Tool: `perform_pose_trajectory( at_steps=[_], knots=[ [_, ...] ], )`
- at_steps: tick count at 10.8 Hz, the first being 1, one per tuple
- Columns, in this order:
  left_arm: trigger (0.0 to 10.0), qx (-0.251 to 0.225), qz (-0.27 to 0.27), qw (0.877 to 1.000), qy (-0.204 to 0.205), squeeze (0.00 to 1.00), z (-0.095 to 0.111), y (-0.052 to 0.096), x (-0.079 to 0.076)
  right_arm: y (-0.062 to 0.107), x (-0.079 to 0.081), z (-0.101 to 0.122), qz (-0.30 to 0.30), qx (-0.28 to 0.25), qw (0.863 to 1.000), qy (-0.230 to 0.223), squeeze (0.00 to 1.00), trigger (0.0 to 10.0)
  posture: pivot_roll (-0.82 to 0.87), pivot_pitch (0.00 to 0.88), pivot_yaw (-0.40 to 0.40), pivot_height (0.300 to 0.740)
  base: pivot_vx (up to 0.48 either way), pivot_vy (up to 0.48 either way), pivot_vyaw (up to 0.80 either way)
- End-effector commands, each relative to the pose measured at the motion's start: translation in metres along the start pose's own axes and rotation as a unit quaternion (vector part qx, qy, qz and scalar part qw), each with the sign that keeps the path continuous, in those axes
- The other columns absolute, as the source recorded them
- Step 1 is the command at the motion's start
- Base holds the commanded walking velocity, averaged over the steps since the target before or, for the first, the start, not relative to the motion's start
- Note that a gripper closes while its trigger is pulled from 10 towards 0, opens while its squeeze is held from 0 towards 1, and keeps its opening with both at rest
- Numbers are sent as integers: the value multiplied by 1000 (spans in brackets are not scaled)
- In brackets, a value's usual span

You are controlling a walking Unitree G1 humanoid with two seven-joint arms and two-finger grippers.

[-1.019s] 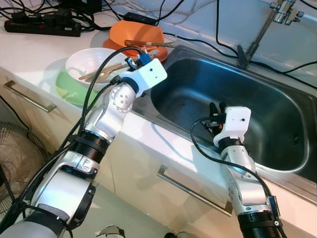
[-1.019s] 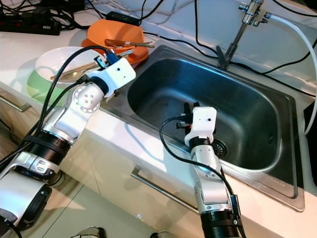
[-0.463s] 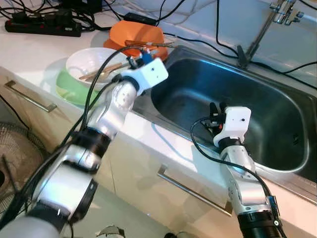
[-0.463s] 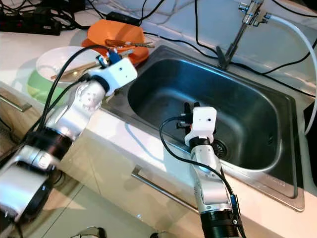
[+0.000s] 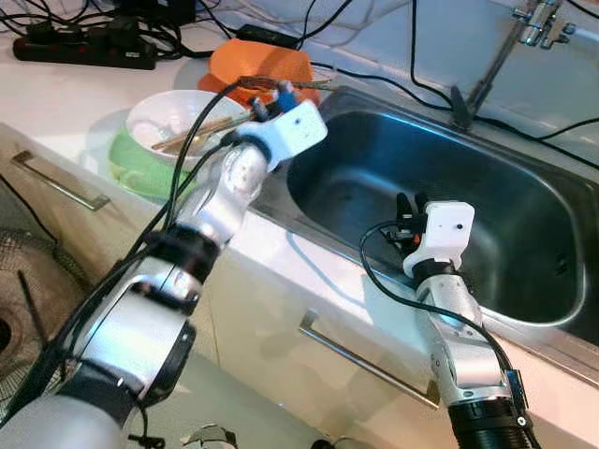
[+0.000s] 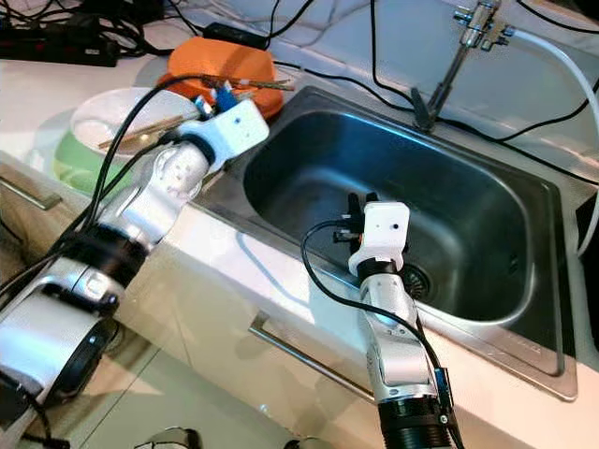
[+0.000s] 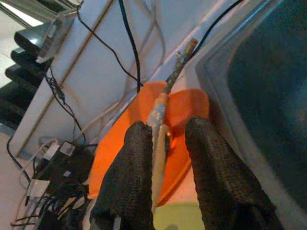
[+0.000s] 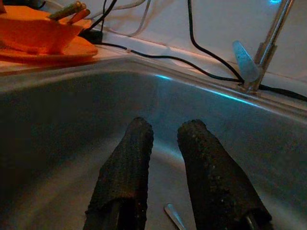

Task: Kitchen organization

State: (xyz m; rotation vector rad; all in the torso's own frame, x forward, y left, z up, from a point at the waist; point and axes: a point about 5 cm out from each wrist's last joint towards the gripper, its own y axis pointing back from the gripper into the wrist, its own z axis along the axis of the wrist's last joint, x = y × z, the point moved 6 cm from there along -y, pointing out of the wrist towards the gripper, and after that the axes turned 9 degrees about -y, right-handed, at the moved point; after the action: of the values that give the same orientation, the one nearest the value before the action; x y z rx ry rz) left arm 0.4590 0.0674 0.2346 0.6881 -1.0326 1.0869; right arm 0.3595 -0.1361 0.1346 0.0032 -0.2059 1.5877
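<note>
Since a second earlier, only the left arm had moved: it had reached slightly farther along the counter, keeping the left gripper [image 7: 163, 139] at the edge of the orange bowl [image 5: 259, 62].

Nearest, the right gripper [image 8: 165, 139] hung over the steel sink [image 6: 524, 323], unchanged, its fingers slightly parted and holding nothing. A small utensil [image 8: 173, 216] lay on the sink floor beneath it.

Farther out, the left gripper's fingers [image 7: 132, 163] were parted around a pair of chopsticks [image 7: 165, 103], which ran between them and pointed out over the orange bowl. That bowl sat on an orange plate [image 8: 57, 51] by the sink's far-left corner. More chopsticks [image 5: 192, 133] rested across the white bowl, which was nested in a green bowl [image 5: 131, 170].

Beyond stood the faucet [image 6: 459, 51] and, at the far left, a black power strip [image 5: 84, 49].
</note>
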Motion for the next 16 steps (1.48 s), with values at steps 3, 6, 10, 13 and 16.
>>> perform_pose_trajectory(
  at_steps=[3,6,10,13,16],
  knots=[
    [10000,-4,3,1000,1,0,7,-6,4,3,-9,-7,-16,12,1000,3,0,10000,-79,65,-123,740,0,0,0],
    [10000,8,6,1000,2,0,3,-9,6,5,-10,-7,-18,13,1000,3,0,10000,-82,65,-120,740,0,0,0],
    [6392,13,12,1000,5,0,0,-11,9,4,-11,-8,-21,14,1000,3,0,10000,-83,67,-121,740,0,0,0],
    [0,8,14,1000,4,0,2,-11,10,4,-12,-8,-22,13,1000,4,0,10000,-81,64,-120,740,0,0,0],
    [0,4,14,1000,4,0,3,-11,9,4,-12,-8,-23,13,1000,3,0,10000,-82,64,-119,740,0,0,0]
  ],
)
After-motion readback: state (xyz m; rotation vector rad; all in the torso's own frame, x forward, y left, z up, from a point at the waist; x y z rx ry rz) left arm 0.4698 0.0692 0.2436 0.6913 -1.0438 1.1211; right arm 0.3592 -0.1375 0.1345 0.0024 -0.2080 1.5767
